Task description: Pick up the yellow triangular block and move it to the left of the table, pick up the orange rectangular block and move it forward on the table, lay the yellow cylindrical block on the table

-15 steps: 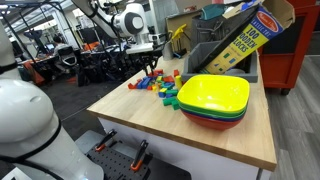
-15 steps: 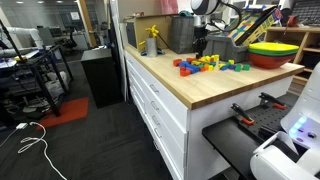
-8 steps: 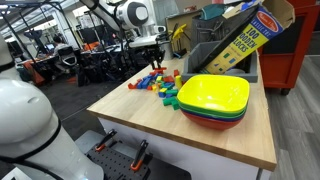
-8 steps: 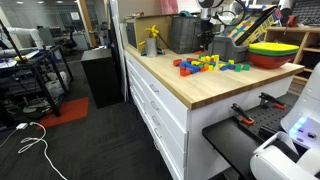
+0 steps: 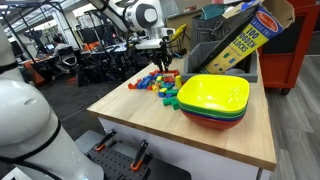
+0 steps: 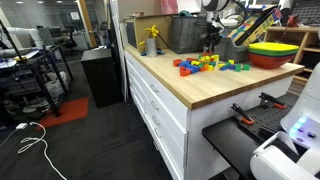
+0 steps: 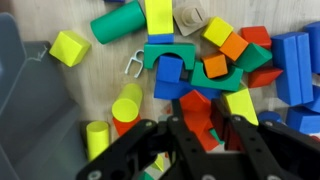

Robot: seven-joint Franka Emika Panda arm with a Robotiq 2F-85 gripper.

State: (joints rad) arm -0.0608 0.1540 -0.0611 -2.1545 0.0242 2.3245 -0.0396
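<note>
In the wrist view my gripper comes in from the bottom, shut on a red block held above the pile. A yellow triangular block lies just beside the right finger. Two yellow cylinders stand at the left of the pile, with a green cylinder lying further off. In both exterior views the gripper hangs a little above the coloured blocks on the pale wood table.
A stack of yellow, green and red bowls sits beside the blocks. Behind them stand a grey bin and a tilted block box. A yellow object stands at the table's far corner.
The arm has travelled sideways over the block pile, towards the grey bin, with the jaws staying shut on the red block.
</note>
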